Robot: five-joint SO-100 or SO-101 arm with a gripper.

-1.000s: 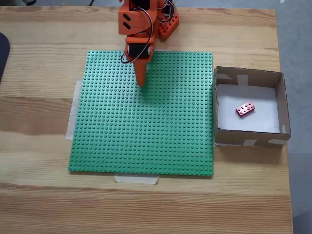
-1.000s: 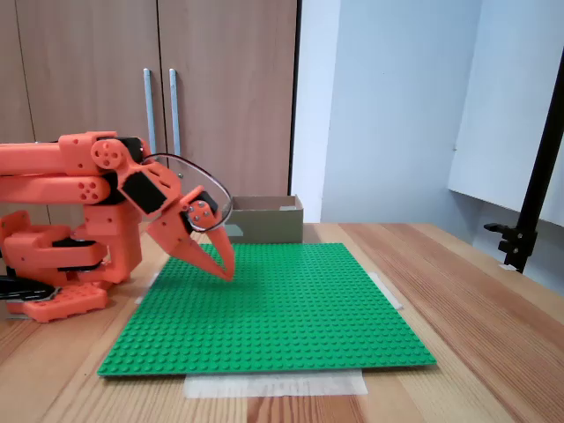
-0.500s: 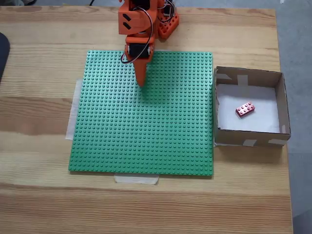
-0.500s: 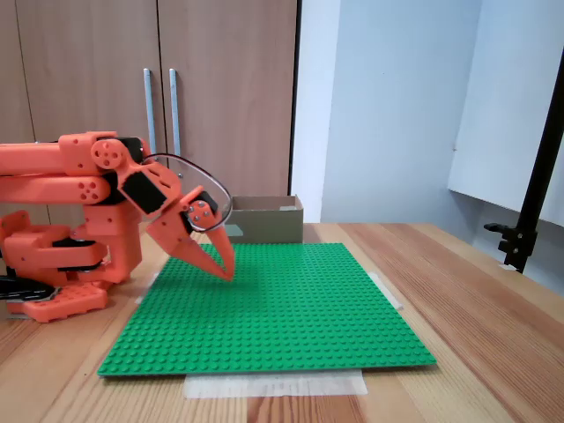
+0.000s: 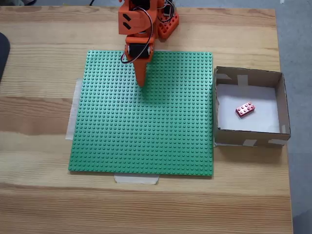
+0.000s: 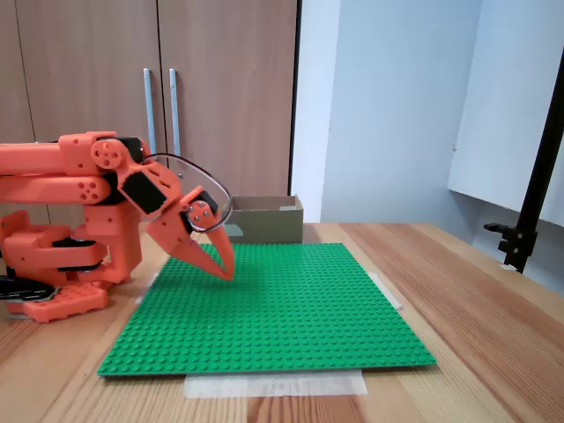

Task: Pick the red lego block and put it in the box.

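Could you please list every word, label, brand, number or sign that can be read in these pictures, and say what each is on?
None: no readable text appears in either fixed view.
The red lego block, the box, the green baseplate and the gripper show no lettering.
Stud markings, if any, are too small to tell.
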